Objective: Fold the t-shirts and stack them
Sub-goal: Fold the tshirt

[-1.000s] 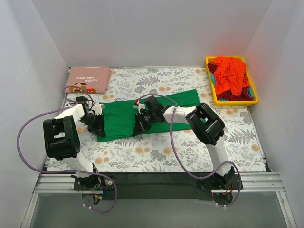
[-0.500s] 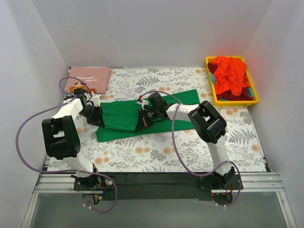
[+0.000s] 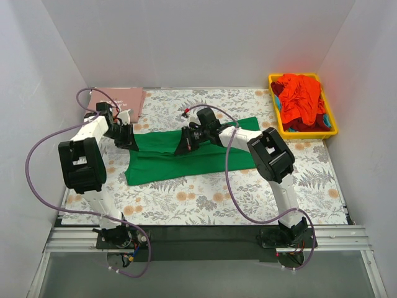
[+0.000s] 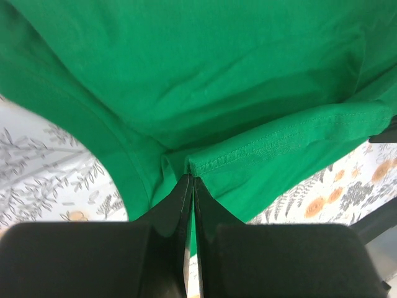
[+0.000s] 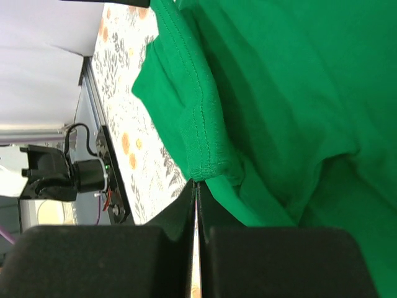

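Top external: green t-shirt (image 3: pixel 186 162) lies across the middle of the floral surface (image 3: pixel 248 192), one long edge held between the two arms and doubled over the rest.

Left wrist: left end effector (image 4: pixel 191 181) is pinched tight on the stitched hem.

Right wrist: right end effector (image 5: pixel 196 184) is likewise clamped on a hem fold.

Pink t-shirt (image 3: pixel 121 99) sits folded at the far-left corner. Red-orange t-shirts (image 3: pixel 301 96) are heaped in the yellow bin (image 3: pixel 307 135), far right.

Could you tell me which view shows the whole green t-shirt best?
The top external view: the whole green t-shirt lies across the table. The wrist views show only hemmed folds in the left pincer and right pincer.
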Controlling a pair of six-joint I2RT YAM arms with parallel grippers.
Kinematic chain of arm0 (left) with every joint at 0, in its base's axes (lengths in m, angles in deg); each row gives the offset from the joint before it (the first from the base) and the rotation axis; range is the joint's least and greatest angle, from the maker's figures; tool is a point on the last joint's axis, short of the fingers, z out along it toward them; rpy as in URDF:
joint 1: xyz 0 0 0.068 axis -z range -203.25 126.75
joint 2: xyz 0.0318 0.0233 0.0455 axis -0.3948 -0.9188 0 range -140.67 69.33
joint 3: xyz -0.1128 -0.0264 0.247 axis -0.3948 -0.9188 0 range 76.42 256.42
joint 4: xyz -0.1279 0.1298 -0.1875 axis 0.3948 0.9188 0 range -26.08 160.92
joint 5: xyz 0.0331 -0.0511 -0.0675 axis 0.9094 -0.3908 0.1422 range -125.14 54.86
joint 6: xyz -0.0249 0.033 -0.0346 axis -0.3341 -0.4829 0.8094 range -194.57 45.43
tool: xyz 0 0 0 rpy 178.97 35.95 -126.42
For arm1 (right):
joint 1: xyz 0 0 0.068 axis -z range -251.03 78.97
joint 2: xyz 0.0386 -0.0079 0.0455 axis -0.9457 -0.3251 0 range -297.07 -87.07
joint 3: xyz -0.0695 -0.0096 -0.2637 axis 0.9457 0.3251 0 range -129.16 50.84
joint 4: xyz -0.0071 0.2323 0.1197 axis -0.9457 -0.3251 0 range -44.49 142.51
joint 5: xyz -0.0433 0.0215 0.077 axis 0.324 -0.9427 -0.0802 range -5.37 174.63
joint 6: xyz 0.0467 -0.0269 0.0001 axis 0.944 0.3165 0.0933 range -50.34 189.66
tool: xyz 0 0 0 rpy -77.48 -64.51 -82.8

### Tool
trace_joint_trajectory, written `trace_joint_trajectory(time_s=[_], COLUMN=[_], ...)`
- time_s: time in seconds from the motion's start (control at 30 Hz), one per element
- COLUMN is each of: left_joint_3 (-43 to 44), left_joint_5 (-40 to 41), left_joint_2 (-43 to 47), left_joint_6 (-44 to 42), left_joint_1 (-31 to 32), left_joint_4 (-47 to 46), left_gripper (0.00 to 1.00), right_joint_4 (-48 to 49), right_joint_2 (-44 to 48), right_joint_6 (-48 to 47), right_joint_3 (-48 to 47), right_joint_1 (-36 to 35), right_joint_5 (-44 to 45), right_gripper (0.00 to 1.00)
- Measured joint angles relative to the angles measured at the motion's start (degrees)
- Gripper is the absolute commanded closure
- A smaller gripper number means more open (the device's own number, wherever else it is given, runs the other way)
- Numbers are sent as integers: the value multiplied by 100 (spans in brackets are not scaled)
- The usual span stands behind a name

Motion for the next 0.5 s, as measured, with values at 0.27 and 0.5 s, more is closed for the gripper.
trace_joint_trajectory(time_s=[0.27, 0.5], left_joint_3=[313, 514], left_joint_5=[-107, -155], left_joint_2=[-264, -415], left_joint_6=[164, 289], left_joint_1=[0, 0], left_joint_4=[-192, -313], left_gripper=[100, 100], right_joint_4=[37, 46], right_joint_2=[-343, -378], right_joint_6=[98, 103], right_joint_3=[-136, -212], right_joint_1=[153, 186], right_joint_5=[-7, 11], right_gripper=[99, 99])
